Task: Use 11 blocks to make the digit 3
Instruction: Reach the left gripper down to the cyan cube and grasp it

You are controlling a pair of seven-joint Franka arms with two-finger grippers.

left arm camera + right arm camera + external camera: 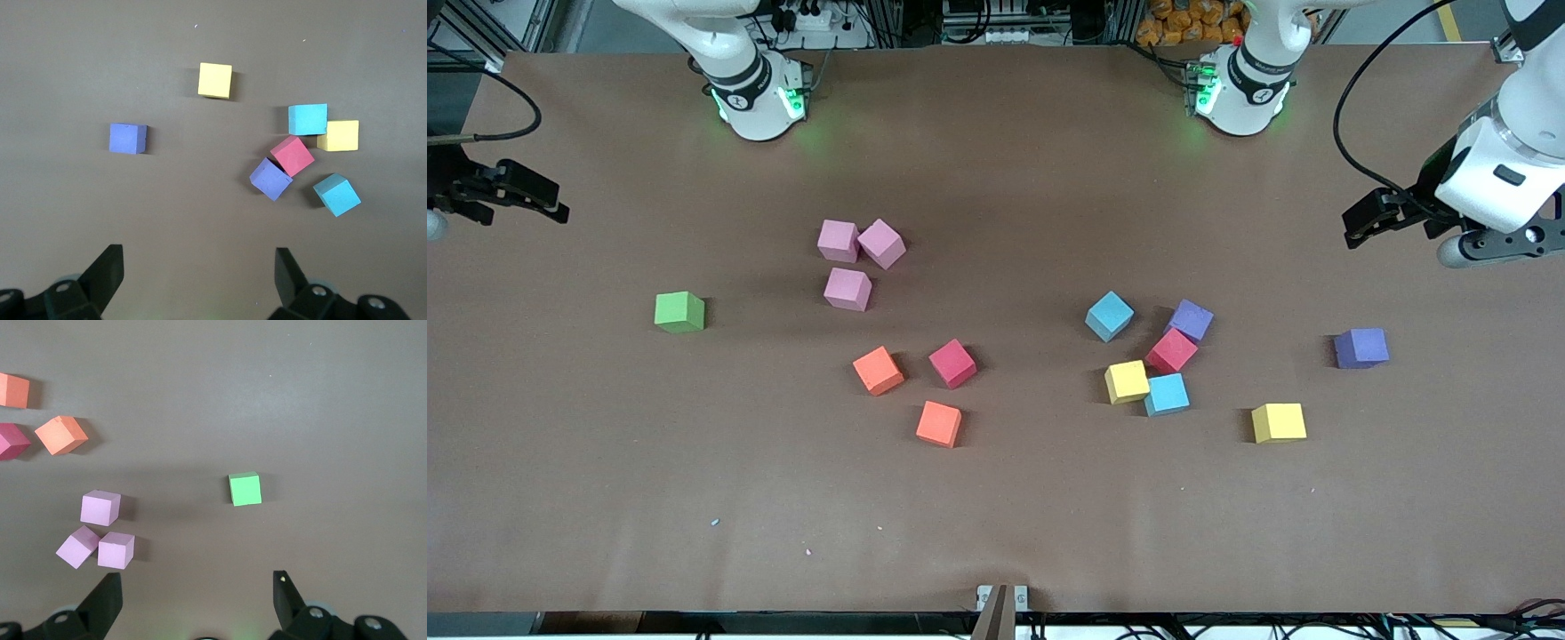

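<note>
The blocks (951, 363) lie loose on the brown bench (996, 533), some toward each arm's end. The left gripper (200, 267) hangs over its own end, jaws wide open and holding nothing. The right gripper (197, 587) hangs over its end, open too.

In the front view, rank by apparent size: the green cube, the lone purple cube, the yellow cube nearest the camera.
No clear ranking: green cube, lone purple cube and yellow cube look about alike. The yellow one seems marginally larger, probably from nearness.
</note>
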